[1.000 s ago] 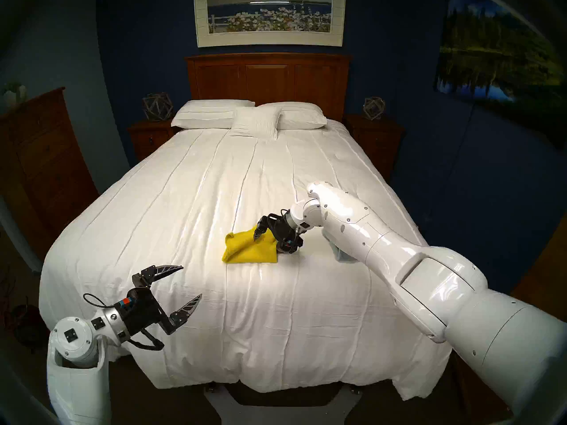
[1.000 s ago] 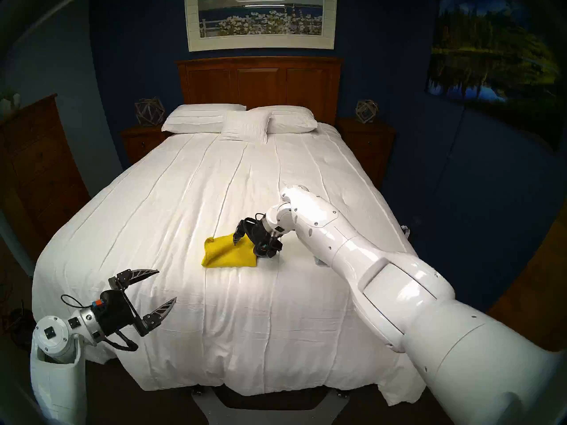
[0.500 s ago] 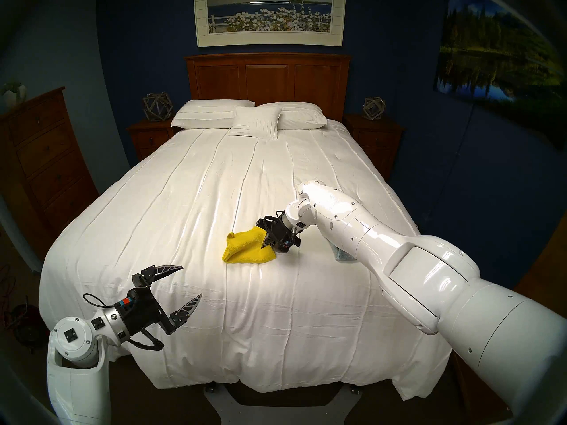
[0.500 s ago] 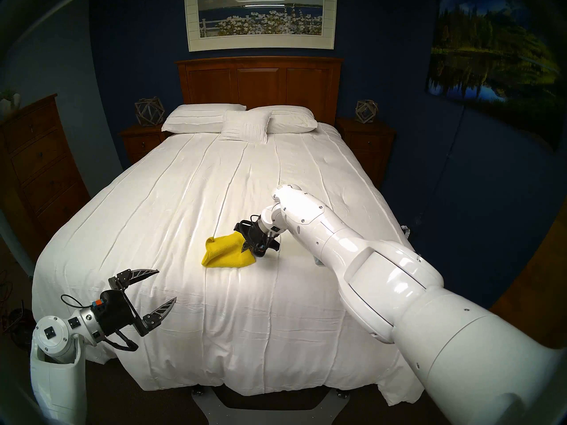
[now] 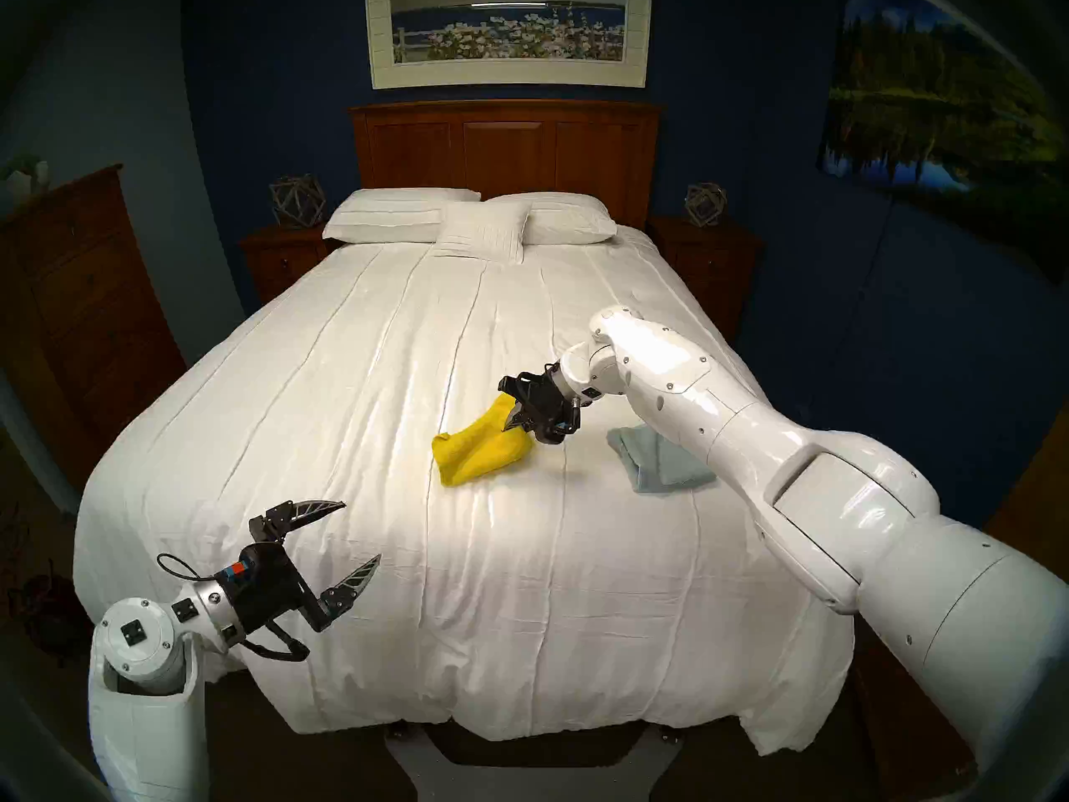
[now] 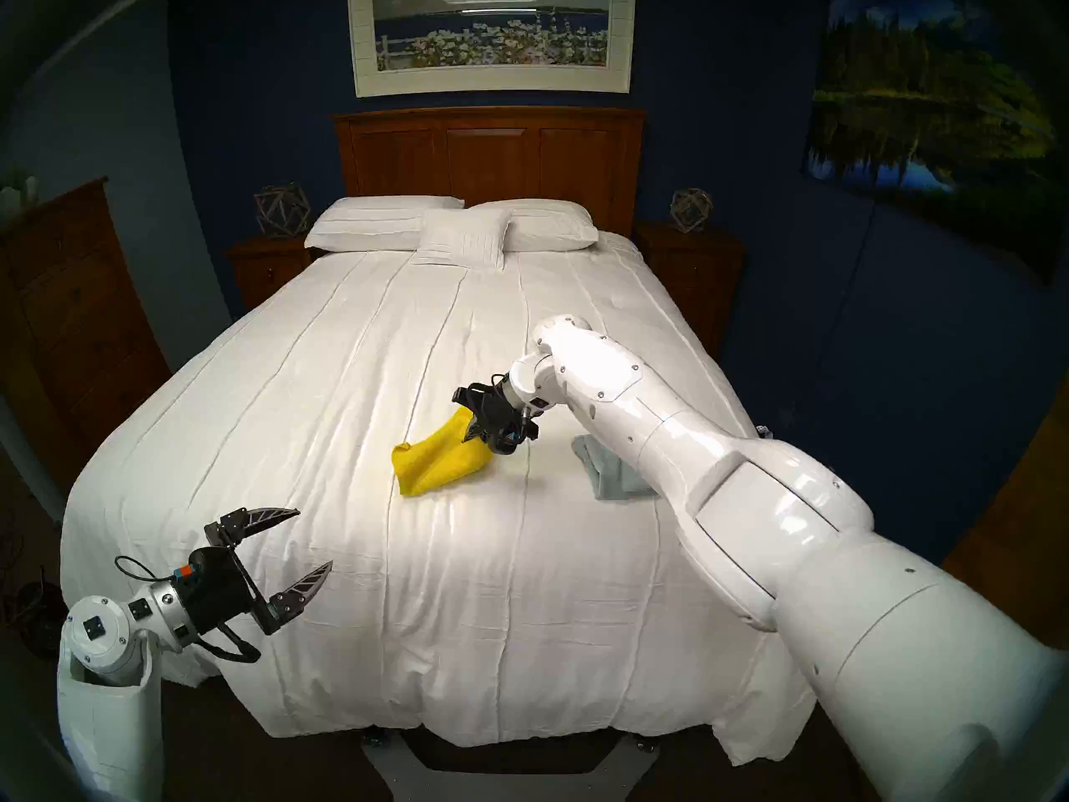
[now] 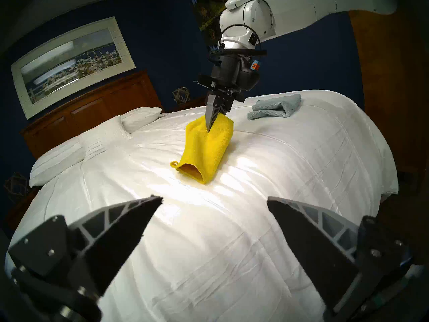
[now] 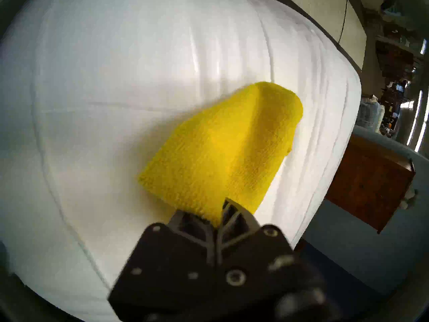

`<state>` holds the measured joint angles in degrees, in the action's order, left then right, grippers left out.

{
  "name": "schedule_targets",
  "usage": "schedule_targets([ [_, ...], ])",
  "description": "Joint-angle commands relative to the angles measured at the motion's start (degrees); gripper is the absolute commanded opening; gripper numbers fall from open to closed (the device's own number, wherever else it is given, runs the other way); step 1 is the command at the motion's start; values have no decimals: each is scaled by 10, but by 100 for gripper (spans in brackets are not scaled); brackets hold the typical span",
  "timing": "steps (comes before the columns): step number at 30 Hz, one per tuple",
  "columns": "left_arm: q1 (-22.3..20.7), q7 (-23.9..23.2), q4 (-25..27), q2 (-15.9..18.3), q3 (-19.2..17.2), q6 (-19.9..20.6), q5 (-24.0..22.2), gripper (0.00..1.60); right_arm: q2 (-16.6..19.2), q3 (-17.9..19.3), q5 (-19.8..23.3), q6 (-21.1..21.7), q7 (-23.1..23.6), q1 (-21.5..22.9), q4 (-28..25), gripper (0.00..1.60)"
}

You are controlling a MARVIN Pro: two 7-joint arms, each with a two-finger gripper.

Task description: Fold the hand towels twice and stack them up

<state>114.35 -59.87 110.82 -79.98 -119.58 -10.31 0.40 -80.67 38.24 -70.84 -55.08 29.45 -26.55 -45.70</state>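
Observation:
A folded yellow hand towel (image 5: 480, 451) (image 6: 437, 459) (image 7: 205, 149) (image 8: 222, 152) lies mid-bed with its right end lifted. My right gripper (image 5: 512, 422) (image 6: 470, 431) (image 7: 210, 126) (image 8: 219, 214) is shut on that raised end, while the towel's left end still rests on the bedspread. To its right a folded grey-blue hand towel (image 5: 653, 456) (image 6: 610, 471) (image 7: 276, 106) lies flat, partly hidden behind my right forearm. My left gripper (image 5: 361, 532) (image 6: 315, 540) (image 7: 213, 200) hovers open over the bed's near left corner, with nothing between its fingers.
The white quilted bedspread (image 5: 405, 349) covers the whole bed. White pillows (image 5: 463, 219) lie at the wooden headboard (image 5: 503, 147). Nightstands (image 5: 277, 262) flank the bed, and a tall dresser (image 5: 75, 320) stands at the left.
My right gripper shut on the yellow towel's right end and lifted it up and to the right. The raised arm now uncovers more of the grey-blue towel. The left arm stayed still.

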Motion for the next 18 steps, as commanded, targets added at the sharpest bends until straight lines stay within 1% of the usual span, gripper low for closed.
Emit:
schedule_targets([
  [1, 0, -1, 7, -1, 0, -1, -3, 160, 66, 23, 24, 1, 5, 4, -66, 0],
  [7, 0, -1, 7, -1, 0, -1, -3, 160, 108, 37, 30, 1, 20, -6, -107, 0],
  [8, 0, -1, 7, 0, 0, -1, -2, 160, 121, 37, 33, 1, 22, -8, -119, 0],
  [10, -1, -1, 6, 0, 0, -1, -2, 160, 131, 48, 35, 1, 26, -9, -126, 0],
  [11, -1, -1, 6, 0, 0, -1, -2, 160, 144, 48, 36, 1, 29, -8, -137, 0],
  [12, -1, -1, 6, 0, 0, -1, -2, 160, 142, 55, 36, 1, 32, -8, -134, 0],
  [14, -1, -1, 6, 0, 0, -1, -2, 160, 165, 57, 45, 1, 33, -12, -155, 0],
  [15, -1, -1, 6, 0, 0, -1, -2, 160, 165, 67, 49, 1, 36, -13, -152, 0],
  [17, -1, -1, 5, 0, 0, -1, -2, 160, 190, 65, 58, 1, 39, -16, -173, 0],
  [18, -1, -1, 5, 0, 0, -1, -2, 160, 190, 65, 58, 1, 39, -16, -173, 0],
])
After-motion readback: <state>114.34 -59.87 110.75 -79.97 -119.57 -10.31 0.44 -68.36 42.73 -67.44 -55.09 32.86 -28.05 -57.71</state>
